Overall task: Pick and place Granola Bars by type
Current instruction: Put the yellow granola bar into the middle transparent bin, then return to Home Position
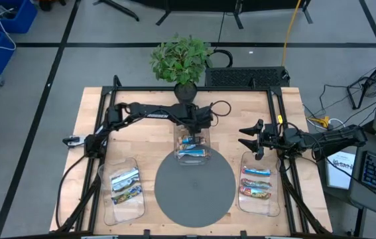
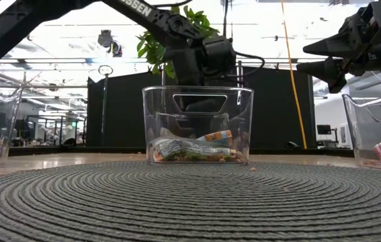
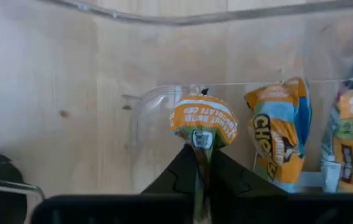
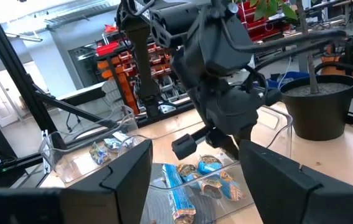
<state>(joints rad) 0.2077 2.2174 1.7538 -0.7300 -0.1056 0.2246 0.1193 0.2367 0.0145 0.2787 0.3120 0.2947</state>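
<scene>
Sorting is partly done: the side trays (image 1: pixel 123 202) hold bars while several wait in the middle tray (image 1: pixel 192 143), where the left tool (image 3: pixel 202 163) pinches an orange granola bar (image 3: pixel 202 121); the right tool (image 1: pixel 250 141) hangs open.

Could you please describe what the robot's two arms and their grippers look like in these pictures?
Both arms are dark, nearly black, built of slim tubular links with bulkier joints. The left arm carries white lettering along one link and a thin black cable looping near its wrist. Each ends in a gripper with two tapering, pointed black fingers: left gripper, right gripper.
</scene>
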